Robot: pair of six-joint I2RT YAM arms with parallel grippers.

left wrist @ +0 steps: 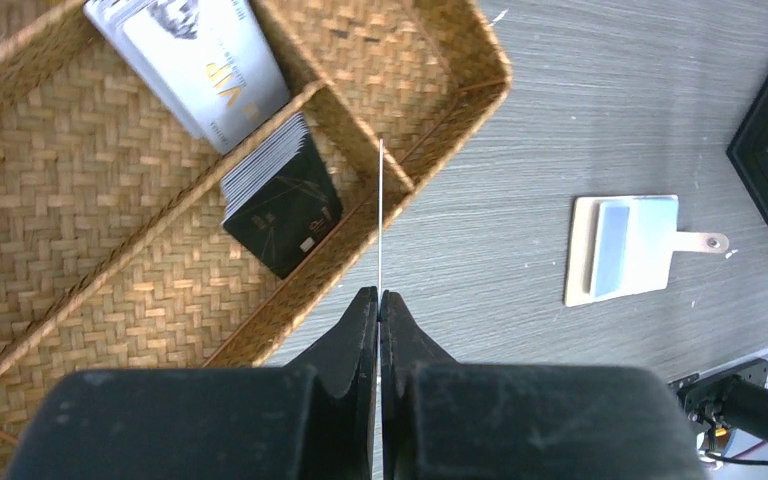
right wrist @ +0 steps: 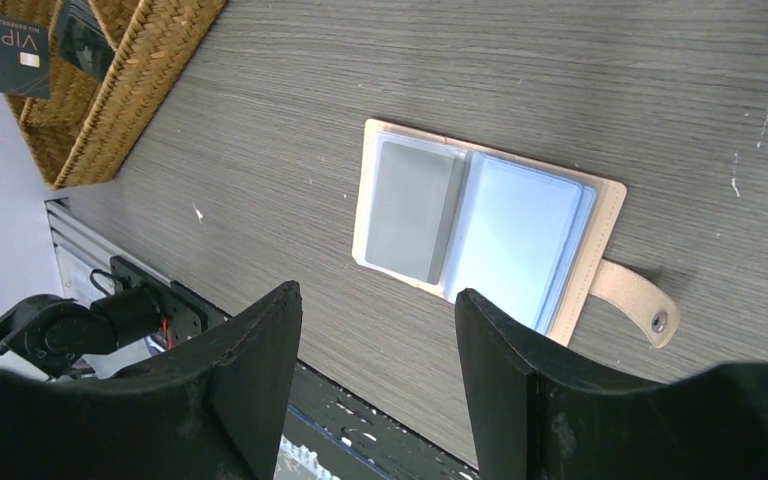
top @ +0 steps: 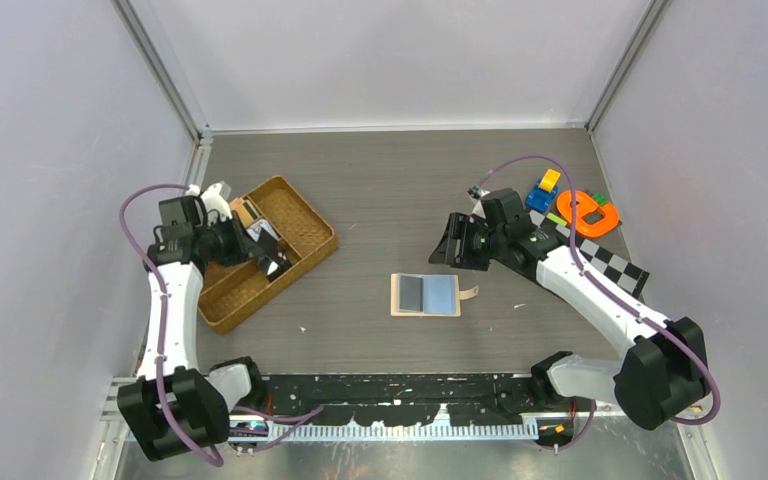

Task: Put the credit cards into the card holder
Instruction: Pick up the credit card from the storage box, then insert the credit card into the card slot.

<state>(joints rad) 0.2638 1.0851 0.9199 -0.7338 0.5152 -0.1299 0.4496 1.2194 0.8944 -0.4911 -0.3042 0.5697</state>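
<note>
"Well, what has the left gripper (left wrist: 379, 296) got?"

"Its fingers are pressed together on one card (left wrist: 380, 215). It shows edge-on as a thin pale line, over the near right edge of the wicker tray (left wrist: 430, 150), at the left of the table (top: 380, 190)."

"How will it handle?"

"Light, I'd judge, and stiff with a little spring. The faces look slick, so it could swivel in the pinch. Holding one end leaves the other free to enter a pocket."

"And the rest?"

"A silver stack (left wrist: 195, 60) marked VIP and a dark stack (left wrist: 280, 195) lean in the tray. The peach card holder (top: 425, 295) lies open mid-table. Its plastic sleeves look grey on its left half and light blue on its right. The snap tab (right wrist: 640, 310) points right. The right gripper (right wrist: 375, 295) hangs spread wide just beyond it, empty."
</note>
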